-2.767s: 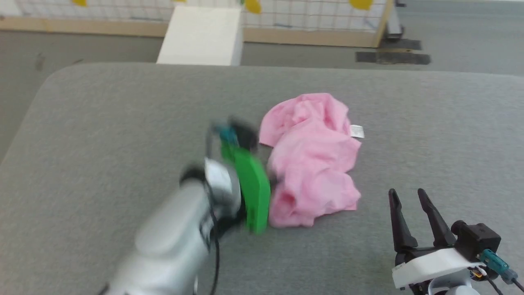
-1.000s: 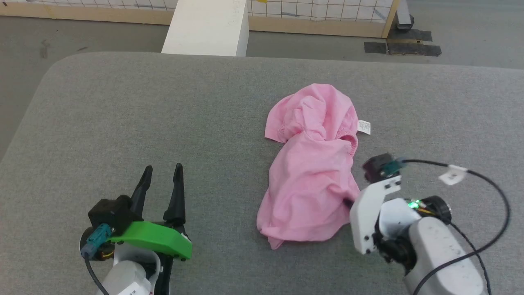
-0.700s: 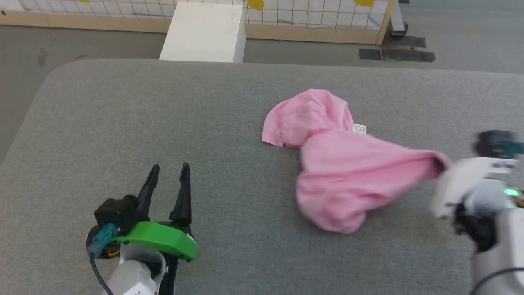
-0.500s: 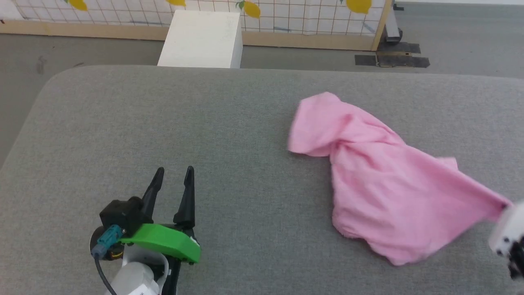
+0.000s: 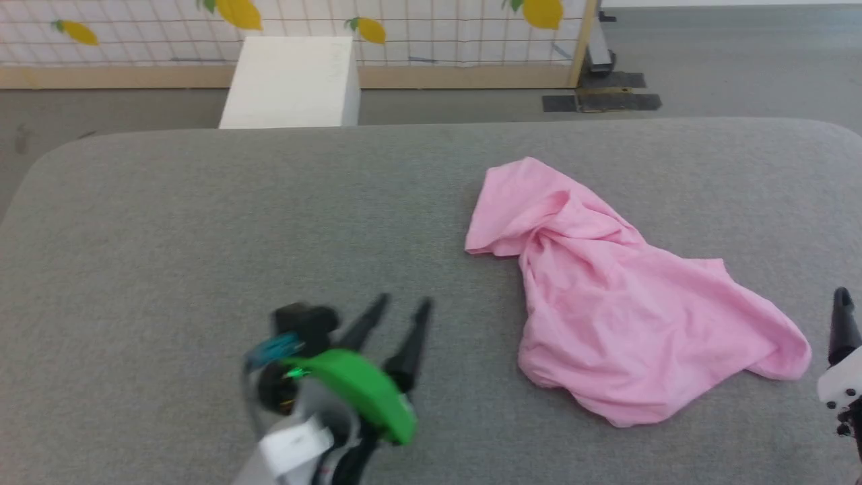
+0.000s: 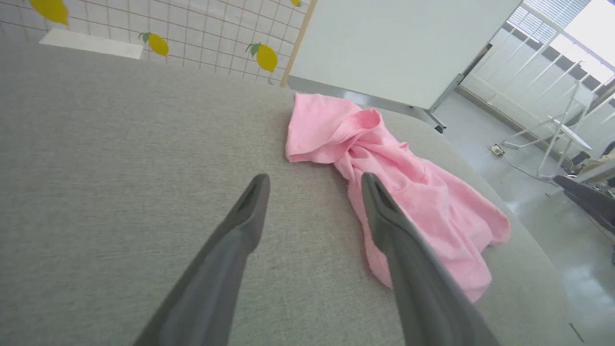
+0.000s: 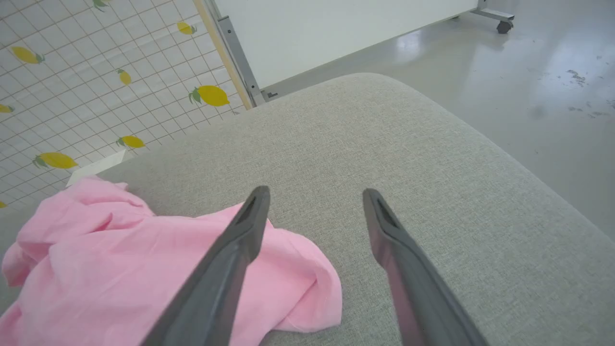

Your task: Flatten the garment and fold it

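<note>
**Pink cloth loose on the table, both grippers empty**

Head view: the crumpled light-pink thin cloth garment (image 5: 619, 303) sits in a rumpled heap on the right half of the grey fabric-covered table (image 5: 168, 222). It's bunched up at the far end and spreads wider toward the near right. The left gripper (image 5: 404, 301), the one with the green cover, hovers to the near left, clear of the cloth, and looks a bit blurry. One dark finger (image 5: 842, 323) of the right gripper pokes in at the right edge, just beside the cloth's near-right corner. Past the table there's a white box (image 5: 289, 81) and a mesh fence with lemon pictures (image 5: 438, 27).

Left wrist view: the left gripper (image 6: 314, 178) has its fingers spread wide with nothing between them. The garment (image 6: 432, 202) lies ahead and to the right.

Right wrist view: the right gripper (image 7: 315, 194) is spread and empty too. The garment (image 7: 120, 269) lies to its left, and one finger crosses over its corner. Can't tell if it touches.
</note>
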Controlling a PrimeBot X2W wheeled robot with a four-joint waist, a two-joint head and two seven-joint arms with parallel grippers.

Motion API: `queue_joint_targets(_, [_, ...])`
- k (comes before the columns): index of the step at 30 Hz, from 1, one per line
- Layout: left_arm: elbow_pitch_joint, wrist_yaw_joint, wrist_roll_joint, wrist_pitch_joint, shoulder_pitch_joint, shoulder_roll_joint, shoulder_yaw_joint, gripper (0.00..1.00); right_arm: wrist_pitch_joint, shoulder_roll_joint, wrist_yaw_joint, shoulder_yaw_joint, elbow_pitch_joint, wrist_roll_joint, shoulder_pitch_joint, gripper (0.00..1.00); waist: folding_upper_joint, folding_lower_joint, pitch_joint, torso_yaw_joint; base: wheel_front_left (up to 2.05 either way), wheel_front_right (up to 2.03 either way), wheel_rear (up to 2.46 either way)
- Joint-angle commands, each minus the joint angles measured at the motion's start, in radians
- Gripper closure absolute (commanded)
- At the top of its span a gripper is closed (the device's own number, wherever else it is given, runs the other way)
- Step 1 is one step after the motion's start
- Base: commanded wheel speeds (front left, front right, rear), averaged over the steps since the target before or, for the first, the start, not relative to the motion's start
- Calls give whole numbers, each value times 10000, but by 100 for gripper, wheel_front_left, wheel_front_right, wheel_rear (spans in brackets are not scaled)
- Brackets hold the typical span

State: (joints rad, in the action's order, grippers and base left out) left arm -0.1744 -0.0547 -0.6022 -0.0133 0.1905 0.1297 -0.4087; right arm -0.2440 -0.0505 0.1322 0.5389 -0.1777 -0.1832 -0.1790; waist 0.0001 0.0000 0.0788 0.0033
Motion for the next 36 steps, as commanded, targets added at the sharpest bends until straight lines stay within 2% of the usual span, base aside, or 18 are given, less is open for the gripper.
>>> queue_joint_targets(1, [-94,-127,-315,530,422,-218,-230,0,148,1,-15,-164,37,-109,118,0,-1,0,86,-393,0,0,0])
queue_joint_targets(4, [-558,-243,-648,1902,1031,-461,-947,0,286,1,-15,-537,22,-298,292,0,-1,0,262,-793,0,0,0])
queue_joint_targets(8, [-1693,2,-488,3450,1861,-611,-1797,0,392,2,-15,-1024,-30,-620,450,0,-1,0,550,-1422,0,0,0])
queue_joint_targets(10, [-2144,38,-387,3720,2154,-657,-2064,0,458,2,-15,-1207,-67,-751,504,0,-1,0,660,-1651,0,0,0])
queue_joint_targets(14, [-2838,140,-442,3541,2433,-727,-2197,0,589,2,-15,-1473,-161,-923,571,0,-1,0,822,-2009,0,0,0])
queue_joint_targets(17, [-3223,-3,-570,3284,2503,-754,-2322,0,686,2,-15,-1548,-213,-960,602,0,-1,0,860,-2099,0,0,0])
queue_joint_targets(18, [-3270,-59,-615,3004,2530,-762,-2304,69,712,2,-15,-1562,-221,-961,607,0,-1,0,877,-2105,0,0,0])
queue_joint_targets(19, [-3342,-145,-738,2591,2565,-770,-2236,100,780,2,-15,-1543,-232,-982,604,0,-1,0,875,-2022,0,0,0])
queue_joint_targets(24, [-3094,-142,-1067,1672,2772,-681,-1627,100,859,2,-15,-1543,-289,-979,635,0,-1,0,705,-1563,0,0,0])
queue_joint_targets(28, [-2140,243,-1223,1128,2756,-177,-848,100,863,2,-15,-1530,-327,-863,657,0,-1,0,483,-1073,0,0,0])
queue_joint_targets(30, [-1492,738,-1154,1017,2539,268,-432,100,845,3,-15,-1533,-347,-819,660,0,-1,0,379,-832,0,0,0])
queue_joint_targets(33, [-649,1729,-921,1117,1858,1070,132,100,826,3,-15,-1639,-376,-800,669,0,-1,0,264,-497,0,0,0])
queue_joint_targets(36, [-346,2603,-1004,1467,964,1590,642,100,808,3,-15,-1758,-378,-738,664,0,-1,0,227,-241,0,0,0])
